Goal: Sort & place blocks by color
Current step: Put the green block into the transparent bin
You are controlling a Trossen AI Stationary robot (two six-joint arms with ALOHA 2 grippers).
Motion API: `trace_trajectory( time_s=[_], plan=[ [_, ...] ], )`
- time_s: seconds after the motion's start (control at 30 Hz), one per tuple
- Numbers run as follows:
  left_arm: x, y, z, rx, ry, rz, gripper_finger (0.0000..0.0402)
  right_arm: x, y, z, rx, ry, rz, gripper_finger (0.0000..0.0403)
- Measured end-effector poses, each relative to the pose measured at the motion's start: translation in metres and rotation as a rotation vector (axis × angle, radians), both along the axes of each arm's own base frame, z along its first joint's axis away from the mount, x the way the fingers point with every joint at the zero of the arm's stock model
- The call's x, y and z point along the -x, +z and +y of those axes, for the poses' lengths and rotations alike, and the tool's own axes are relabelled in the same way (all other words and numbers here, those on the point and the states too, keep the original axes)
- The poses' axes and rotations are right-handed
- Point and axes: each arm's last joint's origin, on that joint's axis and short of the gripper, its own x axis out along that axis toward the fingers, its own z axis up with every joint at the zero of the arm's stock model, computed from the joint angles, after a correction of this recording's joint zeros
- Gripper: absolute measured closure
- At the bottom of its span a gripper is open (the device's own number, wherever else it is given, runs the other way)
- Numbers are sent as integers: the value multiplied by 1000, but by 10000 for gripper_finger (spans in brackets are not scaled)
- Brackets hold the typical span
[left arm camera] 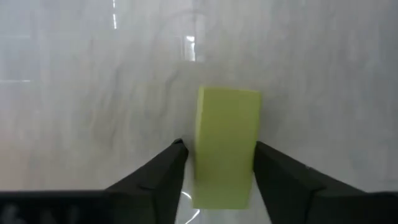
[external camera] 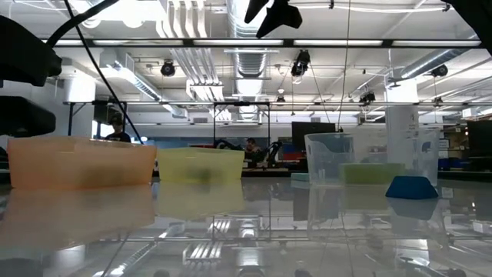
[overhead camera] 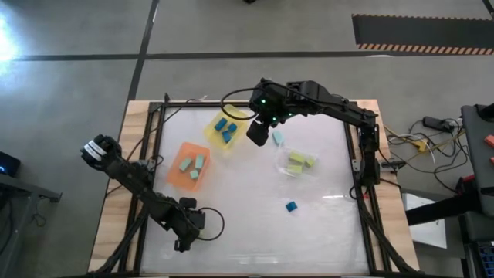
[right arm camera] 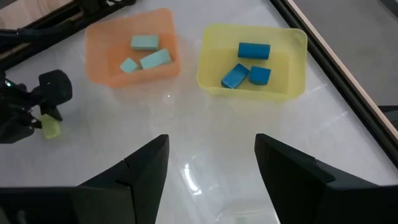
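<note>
A yellow-green block [left arm camera: 227, 137] lies flat on the table near its front left, also visible in the right wrist view [right arm camera: 51, 128]. My left gripper [left arm camera: 219, 155] points down over it, open, one finger close on each long side; a thin gap shows at one finger. My right gripper [right arm camera: 211, 146] hangs open and empty high over the table's far middle [overhead camera: 258, 133]. A blue block [overhead camera: 291, 206] lies loose right of centre. A teal block [overhead camera: 278, 139] lies beside the right gripper.
The orange bin [overhead camera: 189, 166] holds teal blocks and the yellow bin [overhead camera: 224, 130] holds blue blocks, both left of centre. A clear dish [overhead camera: 297, 162] with yellow-green blocks stands right of centre. Bare table lies along the near edge.
</note>
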Motion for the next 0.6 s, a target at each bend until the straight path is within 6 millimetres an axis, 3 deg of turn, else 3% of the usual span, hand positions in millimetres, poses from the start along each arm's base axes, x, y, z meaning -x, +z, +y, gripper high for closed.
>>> trace_trajectory(
  time_s=[0.13, 0.3, 0.6],
  plan=[
    [0, 1, 0, 4, 8, -1, 288, 1, -1, 2, -4, 4, 21, 175],
    [2, 7, 1, 24, 8, -7, 290, 7, 5, 16, 24, 29, 27, 174],
    [15, 66, 27, 132, 46, -116, 290, 23, 35, 40, 94, 113, -116, 175]
  ],
)
